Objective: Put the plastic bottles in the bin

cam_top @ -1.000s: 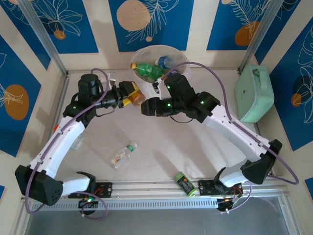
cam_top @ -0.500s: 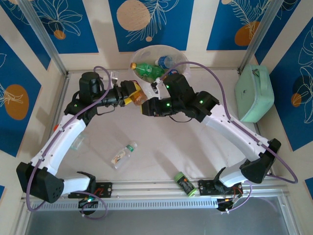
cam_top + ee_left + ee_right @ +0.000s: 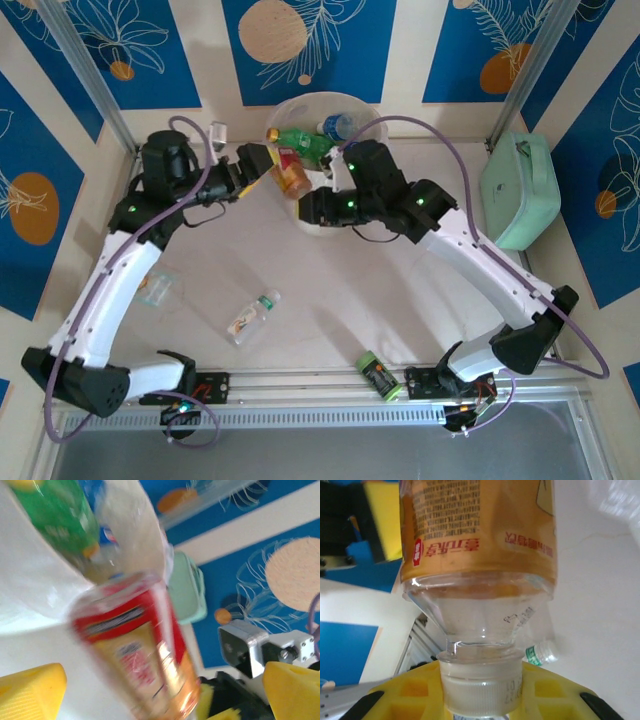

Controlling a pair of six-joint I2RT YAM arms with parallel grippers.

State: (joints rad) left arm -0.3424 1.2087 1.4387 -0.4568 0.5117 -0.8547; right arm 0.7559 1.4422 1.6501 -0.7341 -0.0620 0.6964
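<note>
Item in hand: plastic bottle with red-and-orange label, carried off the desk just at the near rim of the bin, not yet inside. Pinched by the white cap in the right claw, closed tight around it; body pointing away from the wrist, probably for a slim, firm purchase with the bulk left free to drop. On the other side, left claw spread wide, yellow fingers flanking the label and clear of it (no hold from this side, by the look of it), likely standing by rather than gripping. Already lodged in the bin: green bottle and blue-capped bottle, lying against the clear liner. Outstanding on the desk: clear bottle with pale label, lying flat near the middle front; another clear one, partly under the left arm, hard to make out. Not for collection: dark cylinder with green cap by the front rail; mint-green case at the far right, well apart from the bin. Judged stage: delivery of one bottle, short carry and drop outstanding. Caution: cap-only pinch, prone to swing or slip; passage over the rim advisable before opening.
</note>
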